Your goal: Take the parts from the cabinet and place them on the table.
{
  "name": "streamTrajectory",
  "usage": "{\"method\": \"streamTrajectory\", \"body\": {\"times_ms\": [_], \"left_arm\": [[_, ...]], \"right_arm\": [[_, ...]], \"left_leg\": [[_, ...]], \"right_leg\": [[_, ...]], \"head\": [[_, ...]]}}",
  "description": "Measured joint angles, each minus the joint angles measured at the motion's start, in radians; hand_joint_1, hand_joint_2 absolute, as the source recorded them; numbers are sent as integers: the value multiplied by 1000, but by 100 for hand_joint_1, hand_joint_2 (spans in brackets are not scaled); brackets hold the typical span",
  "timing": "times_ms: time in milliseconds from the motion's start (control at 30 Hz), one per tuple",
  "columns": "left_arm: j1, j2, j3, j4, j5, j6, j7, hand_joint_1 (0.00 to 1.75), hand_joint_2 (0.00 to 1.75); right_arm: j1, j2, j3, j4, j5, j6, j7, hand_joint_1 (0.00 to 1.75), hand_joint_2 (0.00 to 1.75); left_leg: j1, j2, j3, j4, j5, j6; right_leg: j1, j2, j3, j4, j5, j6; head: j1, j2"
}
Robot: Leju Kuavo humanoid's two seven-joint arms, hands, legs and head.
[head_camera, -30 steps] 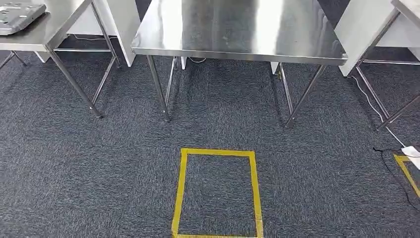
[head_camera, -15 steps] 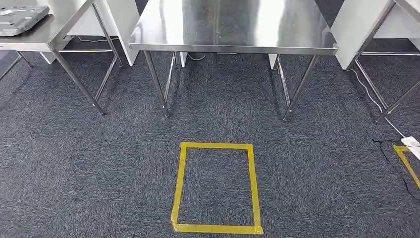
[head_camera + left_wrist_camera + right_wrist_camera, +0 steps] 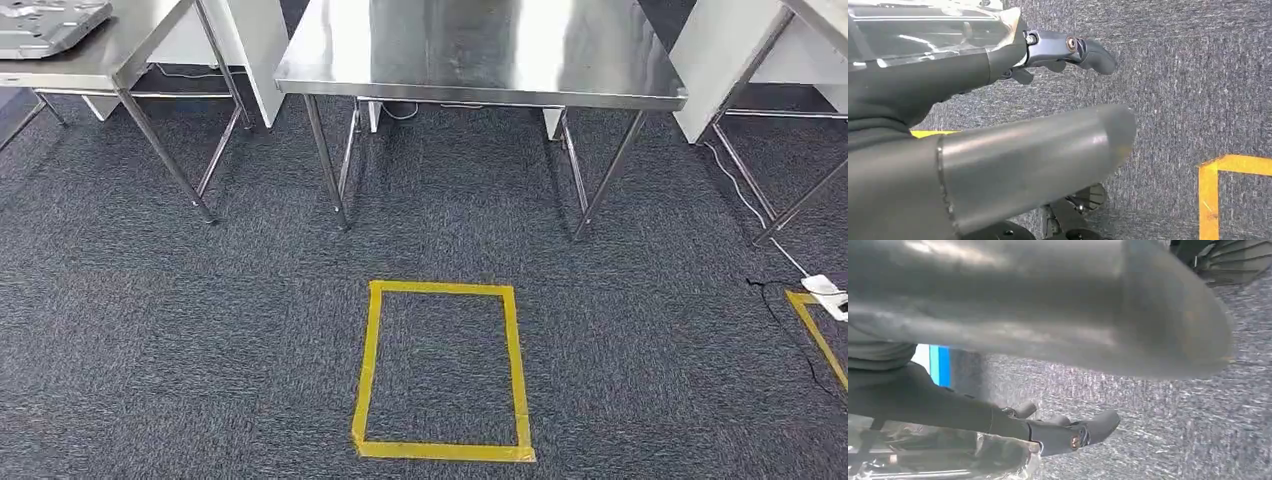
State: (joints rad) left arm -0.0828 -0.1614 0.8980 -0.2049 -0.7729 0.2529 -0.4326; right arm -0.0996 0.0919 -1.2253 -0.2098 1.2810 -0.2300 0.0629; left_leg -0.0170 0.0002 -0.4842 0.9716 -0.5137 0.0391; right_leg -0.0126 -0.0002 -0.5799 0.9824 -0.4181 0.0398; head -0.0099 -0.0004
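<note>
the table (image 3: 480, 55) stands ahead, beyond the tape square (image 3: 440, 370) on the carpet. if i stop short of that square, or skewed to it, the reach to the tabletop could fall short. the left hand (image 3: 973, 70) and the right hand (image 3: 998, 422), in clear wrap, hang low over the carpet. their fingers are open, and neither grips anything. the cable (image 3: 790, 315) at right could snag a foot.
</note>
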Motion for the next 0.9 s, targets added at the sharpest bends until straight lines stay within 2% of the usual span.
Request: {"method": "streamTrajectory", "body": {"times_ms": [833, 900], "left_arm": [[0, 0, 0, 0, -12, 11, 13, 0, 0], [0, 0, 0, 0, -11, 10, 18, 0, 0]], "right_arm": [[-2, -2, 0, 0, 8, 0, 14, 0, 0], [-2, -2, 0, 0, 7, 0, 14, 0, 0]], "left_leg": [[2, 1, -5, 5, 0, 0], [1, 0, -6, 6, 0, 0]], "right_leg": [[1, 0, -4, 1, 1, 2], [-1, 0, -5, 0, 3, 4]], "head": [[0, 0], [0, 0]]}}
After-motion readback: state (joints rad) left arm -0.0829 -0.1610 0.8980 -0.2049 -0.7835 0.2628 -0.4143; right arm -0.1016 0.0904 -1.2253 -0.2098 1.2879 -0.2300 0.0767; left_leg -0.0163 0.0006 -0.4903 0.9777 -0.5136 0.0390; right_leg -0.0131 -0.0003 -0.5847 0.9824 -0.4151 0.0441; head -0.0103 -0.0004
